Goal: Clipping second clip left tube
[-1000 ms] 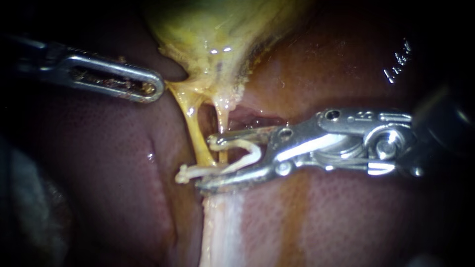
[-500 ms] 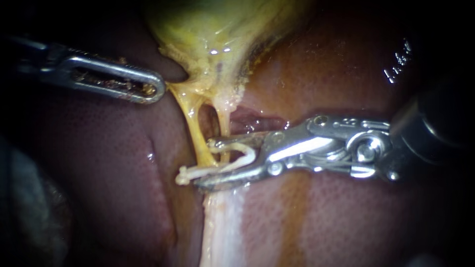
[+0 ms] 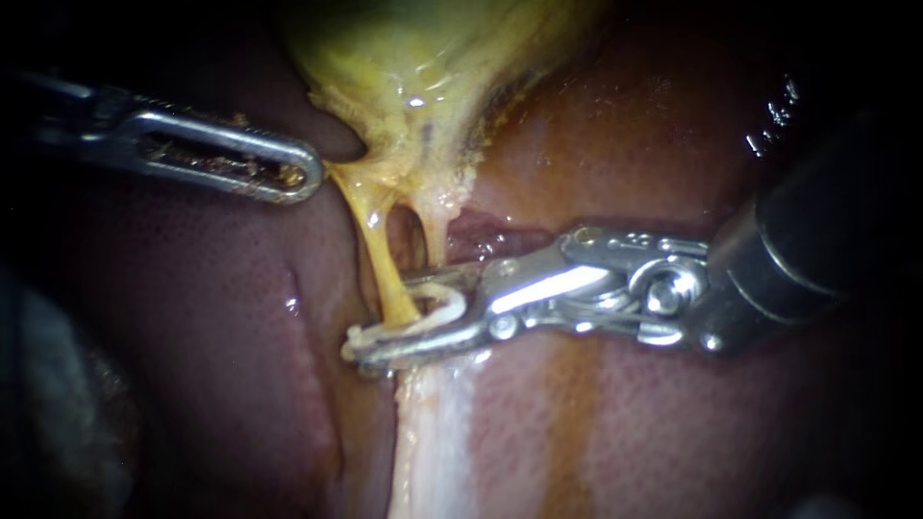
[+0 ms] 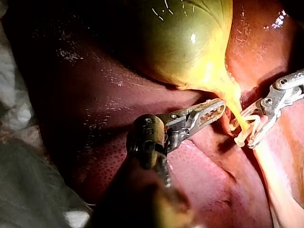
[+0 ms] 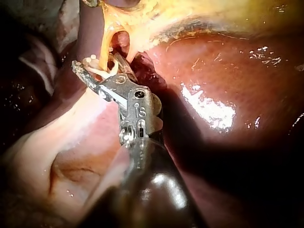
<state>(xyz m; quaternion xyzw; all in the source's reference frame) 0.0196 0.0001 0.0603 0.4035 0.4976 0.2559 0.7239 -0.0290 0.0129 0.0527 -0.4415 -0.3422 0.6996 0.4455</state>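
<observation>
The yellow gallbladder (image 3: 423, 67) narrows into two tubes over the dark red liver (image 3: 212, 317). The left tube (image 3: 383, 259) is yellow; the right tube (image 3: 435, 235) is paler. My right instrument (image 3: 383, 317) comes in from the right. Its jaws hold an open white clip (image 3: 428, 309), and the left tube's lower end passes between the clip's legs. The right wrist view shows the same clip (image 5: 100, 70) around that tube (image 5: 105, 45). My left instrument (image 3: 306, 173) sits shut at the gallbladder's neck edge, with the tissue drawn to its tip (image 4: 216, 108).
A pale whitish band of tissue (image 3: 433, 432) runs down from under the clip. Liver surface lies on both sides of the tubes. The right instrument's dark shaft (image 3: 817, 240) fills the right side. Grey cloth (image 4: 28, 180) lies beside the liver in the left wrist view.
My right instrument has slid left along the tissue and its jaws have carried the open white clip further around the left tube. The left instrument has not moved.
</observation>
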